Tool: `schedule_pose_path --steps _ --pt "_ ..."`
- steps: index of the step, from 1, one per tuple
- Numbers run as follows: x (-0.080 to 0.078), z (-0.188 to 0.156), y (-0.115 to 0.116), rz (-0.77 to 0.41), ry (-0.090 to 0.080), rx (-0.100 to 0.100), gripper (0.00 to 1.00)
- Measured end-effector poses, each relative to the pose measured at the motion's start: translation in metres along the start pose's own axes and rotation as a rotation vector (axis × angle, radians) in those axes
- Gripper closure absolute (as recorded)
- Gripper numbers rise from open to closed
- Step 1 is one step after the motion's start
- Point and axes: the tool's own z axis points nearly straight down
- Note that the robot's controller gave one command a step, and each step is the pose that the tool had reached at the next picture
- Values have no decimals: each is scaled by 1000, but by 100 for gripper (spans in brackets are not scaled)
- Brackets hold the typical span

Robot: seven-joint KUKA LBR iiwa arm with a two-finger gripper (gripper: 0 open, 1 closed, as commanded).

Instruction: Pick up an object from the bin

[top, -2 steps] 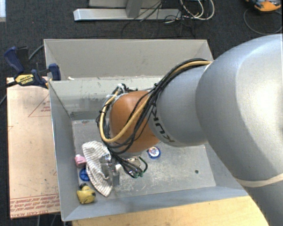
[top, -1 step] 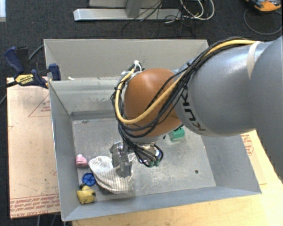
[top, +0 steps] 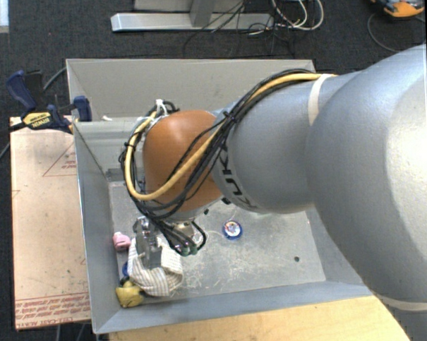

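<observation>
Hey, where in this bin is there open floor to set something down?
In the bin, bare floor lies right of the small blue-and-white round cap, up to the right and front walls. The front left corner is crowded: gripper over a checked cloth, pink piece, yellow lump.

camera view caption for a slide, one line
Arm's gripper at a crumpled checked cloth in the bin's lower left corner.

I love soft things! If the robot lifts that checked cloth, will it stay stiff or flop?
The checked cloth lies crumpled in folds, so it would probably flop and dangle. It looks thin, so likely light. Pushed, it should bunch, not roll.
</observation>
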Motion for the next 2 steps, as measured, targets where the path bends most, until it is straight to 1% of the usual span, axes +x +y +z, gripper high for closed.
schedule_pose_path --steps 1,2 --pt "14 -128 -40 -46 5 1 100" --pt "-5 -64 -86 -262 -5 0 100"
